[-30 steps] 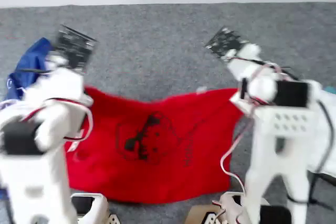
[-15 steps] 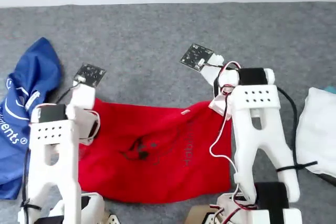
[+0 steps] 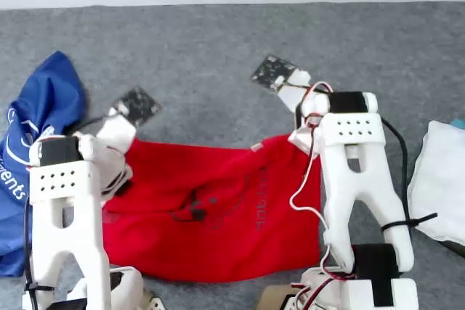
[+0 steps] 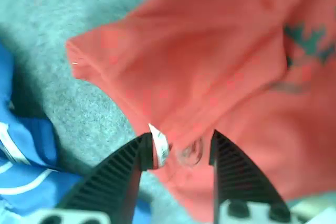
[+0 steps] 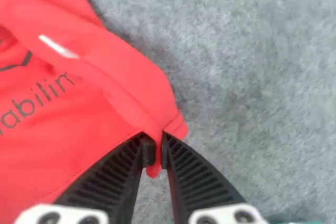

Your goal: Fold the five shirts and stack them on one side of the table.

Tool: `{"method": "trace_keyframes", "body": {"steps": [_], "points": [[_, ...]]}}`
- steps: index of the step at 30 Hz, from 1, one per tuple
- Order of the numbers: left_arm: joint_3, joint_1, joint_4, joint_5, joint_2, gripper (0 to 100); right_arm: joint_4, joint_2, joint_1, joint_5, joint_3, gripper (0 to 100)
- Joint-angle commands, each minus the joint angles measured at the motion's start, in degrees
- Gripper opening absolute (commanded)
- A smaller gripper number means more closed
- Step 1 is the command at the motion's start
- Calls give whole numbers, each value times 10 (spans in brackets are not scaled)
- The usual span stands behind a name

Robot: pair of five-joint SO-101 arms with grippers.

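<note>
High view shows the red cotton shirt with a dark print point(image 3: 218, 208) lying on the grey carpeted table point(image 3: 203, 49), between the two white arms. One second ago both arms were raised and the shirt was stretched, with the print open and flat. Now the arms have come down, and the far edge of the shirt lies nearer to the robot, so the print is wrinkled.

The left gripper point(image 4: 178, 140) has its jaws well apart over the shirt's edge with the small white label point(image 4: 159, 148) between them, so I judge it has let go. The right gripper point(image 5: 156, 142) is pinched narrow on the other far corner of the red shirt.

This looks like the first fold, laid down only on one side. A crumpled blue shirt point(image 3: 43, 114) and a white shirt point(image 3: 439, 179) wait at the two sides.
</note>
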Motion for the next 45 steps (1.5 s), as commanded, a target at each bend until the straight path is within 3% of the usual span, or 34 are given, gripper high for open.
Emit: {"method": "trace_keyframes", "body": {"steps": [1,5,10,21,32,40,45], "points": [[4,-38,-16,-156,4,179,-4,-3,20,-22,-5,11],[7,-70,-61,-259,30,179,1,-3,28,-27,-4,11],[5,-76,-73,-326,63,179,6,-1,27,-62,-5,11],[77,-58,-76,-378,73,179,6,1,27,-87,-4,11],[87,-12,-77,-380,74,180,6,1,28,-117,-4,13],[154,-9,-178,-381,74,180,7,2,29,-117,-4,13],[167,-9,-185,-381,74,180,7,2,28,-117,-4,13]]}}
